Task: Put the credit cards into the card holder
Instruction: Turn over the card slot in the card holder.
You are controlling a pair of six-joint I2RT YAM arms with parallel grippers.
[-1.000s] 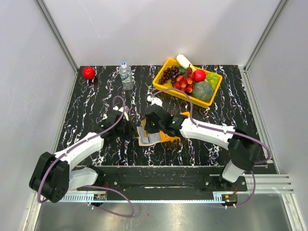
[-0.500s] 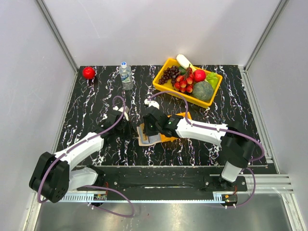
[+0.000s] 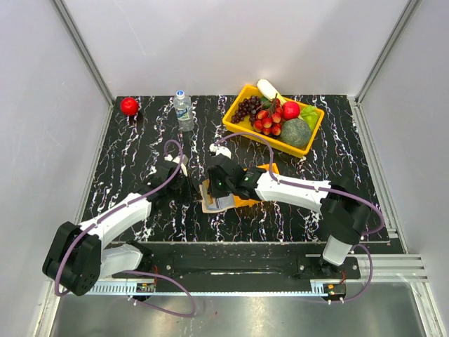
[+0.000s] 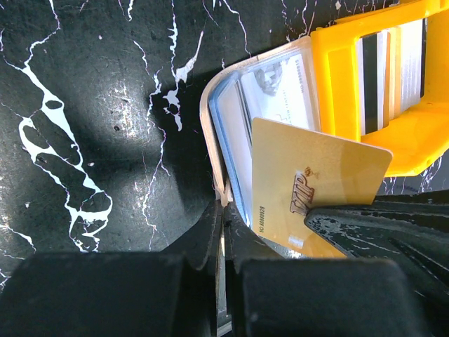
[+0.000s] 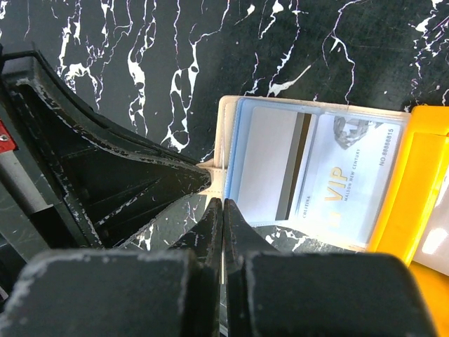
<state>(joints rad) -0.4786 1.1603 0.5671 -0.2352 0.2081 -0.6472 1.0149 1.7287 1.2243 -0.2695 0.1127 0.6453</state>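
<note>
Top: shows card holder [image 3: 213, 203] flat on desk [image 3: 140, 140], at 9 o'clock of orange tray [image 3: 269, 169], with both arms meeting over it.

Left wrist: shows left tool [image 4: 222, 210] pressed together on the card holder's tan edge at 6 o'clock, and gold credit card [image 4: 316, 186] tilted above the sleeves.

Right wrist: shows right tool [image 5: 222, 205] pinching that card edge-on.

Likely risk: card corner snagging a sleeve lip, then bending or slipping. Could also drag the card holder if the left pinch slackens.

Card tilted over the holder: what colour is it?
The card is gold; clearest in left wrist view.
</note>
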